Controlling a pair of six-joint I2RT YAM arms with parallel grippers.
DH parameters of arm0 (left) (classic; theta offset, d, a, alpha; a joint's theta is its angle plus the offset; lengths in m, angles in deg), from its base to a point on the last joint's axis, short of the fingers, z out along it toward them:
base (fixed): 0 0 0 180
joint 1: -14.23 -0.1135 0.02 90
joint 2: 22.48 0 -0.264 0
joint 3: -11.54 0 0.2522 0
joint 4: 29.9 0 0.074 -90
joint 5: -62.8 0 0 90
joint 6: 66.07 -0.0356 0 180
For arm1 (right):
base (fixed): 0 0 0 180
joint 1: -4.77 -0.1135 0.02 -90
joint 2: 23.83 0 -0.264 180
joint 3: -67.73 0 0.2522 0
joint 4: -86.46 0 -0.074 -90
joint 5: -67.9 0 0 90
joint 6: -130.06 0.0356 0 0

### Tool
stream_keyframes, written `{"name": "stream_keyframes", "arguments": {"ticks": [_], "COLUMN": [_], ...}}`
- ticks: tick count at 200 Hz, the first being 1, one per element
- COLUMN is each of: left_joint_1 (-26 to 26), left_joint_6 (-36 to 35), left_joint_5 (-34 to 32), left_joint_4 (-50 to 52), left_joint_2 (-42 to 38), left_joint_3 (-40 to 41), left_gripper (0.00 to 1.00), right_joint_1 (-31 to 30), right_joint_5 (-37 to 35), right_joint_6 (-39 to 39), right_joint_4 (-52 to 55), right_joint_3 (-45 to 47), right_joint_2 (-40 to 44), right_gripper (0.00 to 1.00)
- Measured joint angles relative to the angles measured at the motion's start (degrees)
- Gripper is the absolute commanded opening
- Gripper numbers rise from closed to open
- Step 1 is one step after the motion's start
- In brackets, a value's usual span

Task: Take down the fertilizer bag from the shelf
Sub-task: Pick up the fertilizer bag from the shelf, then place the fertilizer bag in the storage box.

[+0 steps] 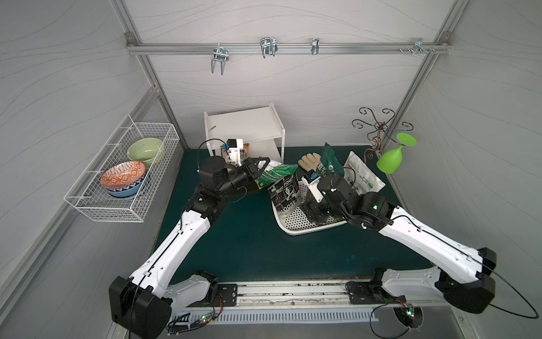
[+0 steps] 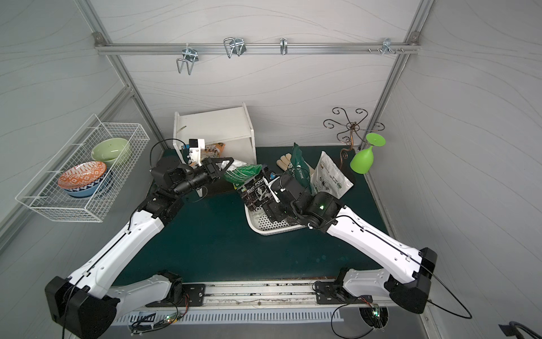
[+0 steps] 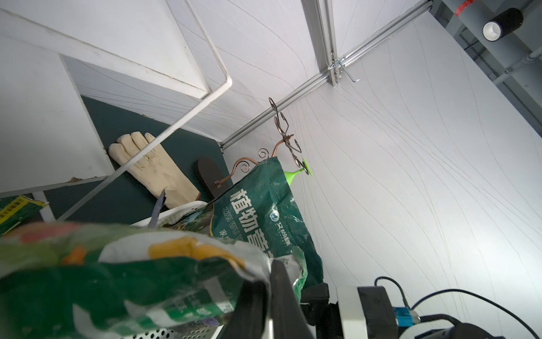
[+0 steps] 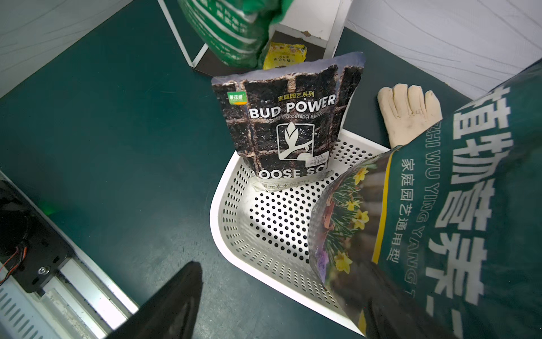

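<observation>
Your left gripper sits nearest the lens, its fingers pinched tight on a crumpled edge of the green fertilizer bag. You can see in both top views that it hangs outside the shelf, close by a front corner leg and just above the black soil bag standing in the white basket. Your right gripper hovers over that basket, fingers spread wide and gripping nothing. A dark green bag shows behind one of them in its wrist view.
</observation>
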Motion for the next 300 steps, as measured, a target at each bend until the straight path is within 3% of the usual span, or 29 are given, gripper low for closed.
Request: {"name": "stream_keyframes", "arguments": {"ticks": [57,110,195,300], "left_joint_1": [7.54,13.7,14.36,17.79], "left_joint_6": [1.31,1.14,0.44,10.69], "left_joint_5": [-1.62,-2.67,-5.31,-6.56], "left_joint_4": [-1.18,-1.86,-2.23,-12.07], "left_joint_2": [-1.14,-0.48,-0.2,5.99], "left_joint_3": [-0.22,-1.64,-1.62,3.15], "left_gripper": [0.0,0.0,0.0,0.0], "right_joint_1": [0.48,2.84,3.3,3.61], "right_joint_5": [-7.39,-8.46,-6.08,-5.75], "right_joint_6": [1.73,3.32,3.8,4.28], "right_joint_4": [-0.5,-0.96,-1.11,-1.4], "right_joint_3": [2.58,4.66,5.07,5.46], "right_joint_2": [6.14,9.05,8.7,8.83], "right_gripper": [0.92,0.95,0.95,0.95]}}
